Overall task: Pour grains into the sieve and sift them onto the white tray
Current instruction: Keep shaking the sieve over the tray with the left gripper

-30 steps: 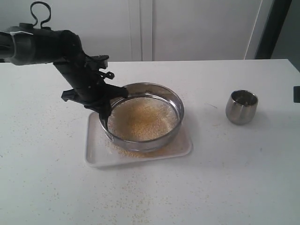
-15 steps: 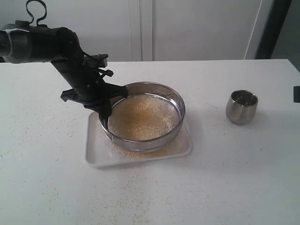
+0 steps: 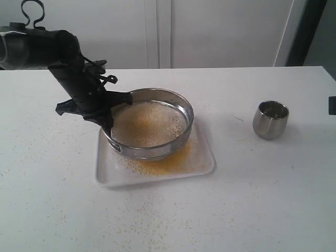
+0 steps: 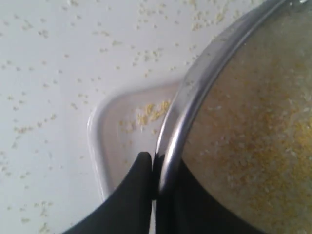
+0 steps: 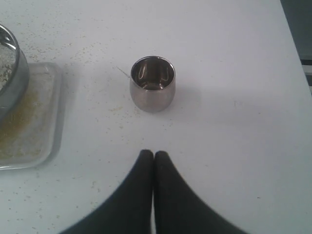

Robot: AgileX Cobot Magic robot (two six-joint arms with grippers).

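The sieve [image 3: 149, 124] is a wide steel ring held just above the white tray [image 3: 206, 164], over its left part. Pale and yellow grains [image 3: 147, 126] lie on its mesh [image 4: 253, 126]. Fine golden grains [image 3: 173, 164] are spread on the tray under and to the right of it. My left gripper [image 3: 109, 125] is shut on the sieve's left rim [image 4: 170, 141], one finger outside and one inside. My right gripper [image 5: 154, 155] is shut with nothing in it, hanging over the table short of the steel cup [image 5: 152, 83]. It does not show in the exterior view.
The small steel cup [image 3: 270, 119] stands upright on the table to the right, apart from the tray. Stray grains [image 3: 142, 220] are scattered on the white table in front of and left of the tray [image 4: 105, 141]. White cabinet doors rise behind the table.
My left gripper has carried the sieve to the left over the tray. More golden grains now show on the tray's right part. The cup has not moved.
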